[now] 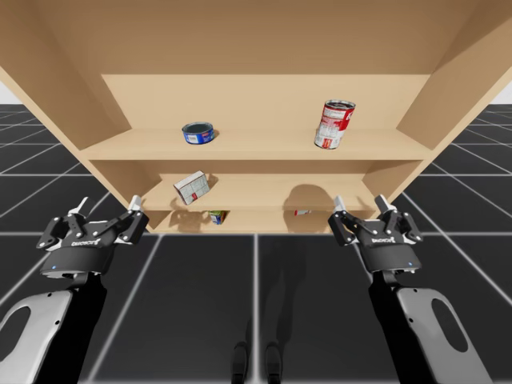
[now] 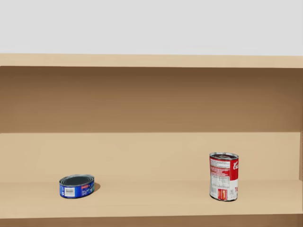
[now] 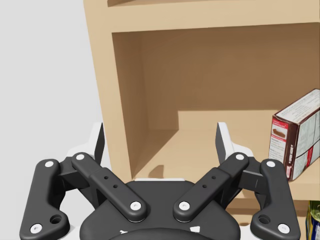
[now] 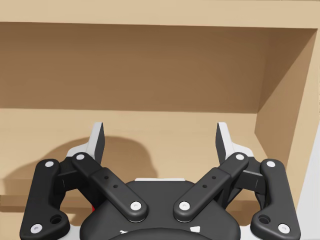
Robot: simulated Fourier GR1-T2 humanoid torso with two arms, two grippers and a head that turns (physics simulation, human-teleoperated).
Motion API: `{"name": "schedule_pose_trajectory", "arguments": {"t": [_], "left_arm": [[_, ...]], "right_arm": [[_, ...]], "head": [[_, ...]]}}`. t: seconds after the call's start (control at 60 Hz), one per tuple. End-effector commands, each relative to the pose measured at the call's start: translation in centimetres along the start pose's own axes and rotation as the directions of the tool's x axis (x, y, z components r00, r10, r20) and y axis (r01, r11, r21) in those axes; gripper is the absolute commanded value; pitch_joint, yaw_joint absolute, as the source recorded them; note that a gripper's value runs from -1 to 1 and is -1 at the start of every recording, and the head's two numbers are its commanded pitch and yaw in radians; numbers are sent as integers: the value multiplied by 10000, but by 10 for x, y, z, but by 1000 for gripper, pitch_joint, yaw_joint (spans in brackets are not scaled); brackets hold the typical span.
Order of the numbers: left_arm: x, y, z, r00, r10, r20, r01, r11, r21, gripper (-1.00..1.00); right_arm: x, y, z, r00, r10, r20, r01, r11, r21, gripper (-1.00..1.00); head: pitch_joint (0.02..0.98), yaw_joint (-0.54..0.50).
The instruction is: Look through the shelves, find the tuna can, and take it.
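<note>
High view: left pincer (image 1: 108,206) is spread wide with nothing between its fingers. It hangs in front of the shelf unit (image 1: 64,104), level with the lower boards. The right pincer (image 1: 359,202) is also spread and empty, at the same level and well apart from the left one. The tuna can (image 1: 198,133), flat and blue, stands on the top shelf (image 1: 264,146), above and beyond the left pincer, off toward the right pincer's side. A tall red can (image 1: 334,124) is on the same shelf, above and beyond the right pincer. A white box (image 1: 192,187) sits tilted on the middle shelf, ahead of the left pincer.

Head view: tuna can (image 2: 76,186) sits flat on the shelf board, lid up. The tall red can (image 2: 223,176) is upright and well apart from it.

Left wrist view: left pincer (image 3: 160,145) has its fingers wide apart. The white box (image 3: 297,135) is ahead, beyond the right-hand finger, leaning on its board. A green-and-yellow item (image 3: 314,220) lies below the box; I cannot tell what it is.

Right wrist view: right pincer (image 4: 160,142) is spread, with a bare shelf board ahead of it.
</note>
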Motion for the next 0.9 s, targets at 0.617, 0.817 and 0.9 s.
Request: {"name": "schedule_pose_trajectory", "arguments": {"t": [0.617,0.817,0.9], "left_arm": [[0,0,-1,10000,79,-58,-79,9999,88,-1000],[18,-11,11,9991,407,147,-401,9983,-429,-1000],[33,-17,20,9985,409,377,-384,9972,-639,-1000]], "right_arm": [[1,2,0,9989,-201,-424,219,9989,417,-1000],[1,3,-1,9986,-237,-478,256,9989,393,-1000],[1,3,-1,9985,-243,-497,262,9990,369,-1000]], "head": [[291,229],[312,212],[313,211]]}}
